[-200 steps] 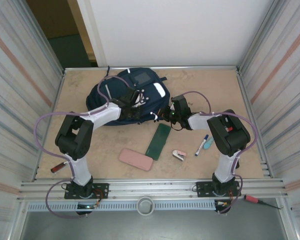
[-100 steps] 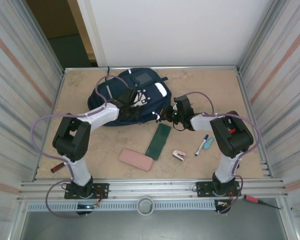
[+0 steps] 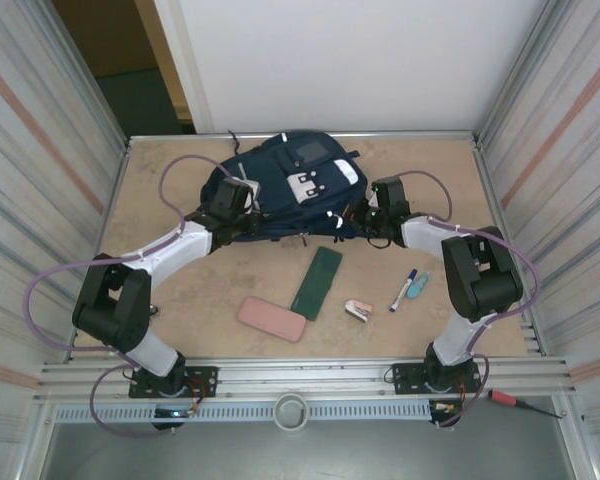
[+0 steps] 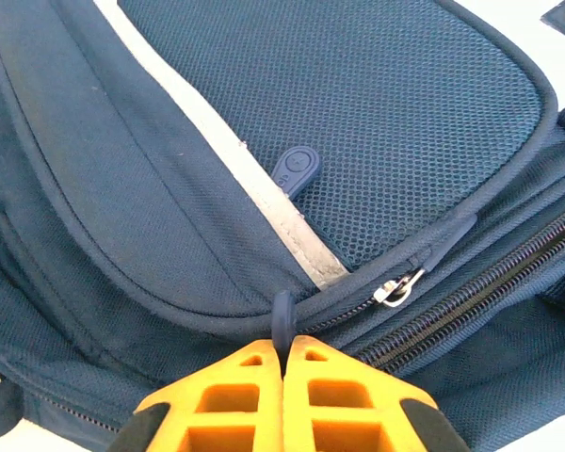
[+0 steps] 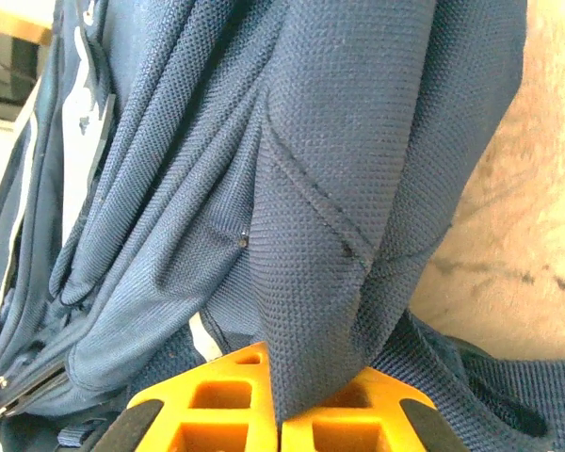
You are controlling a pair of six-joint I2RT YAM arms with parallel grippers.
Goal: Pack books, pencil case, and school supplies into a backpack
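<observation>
Left wrist: navy, white-striped backpack — left gripper clenched on its zipper pull; right wrist: right gripper pinching its side.

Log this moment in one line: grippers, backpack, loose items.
left gripper: shut on backpack pull tab | right gripper: shut on backpack fabric | pink case, green box, marker: on table, unpacked

The table left of the backpack lies bare and open. On the backpack's near side, a green box, pink case and marker clutter the middle. The left arm and right arm flank its near corners.
</observation>
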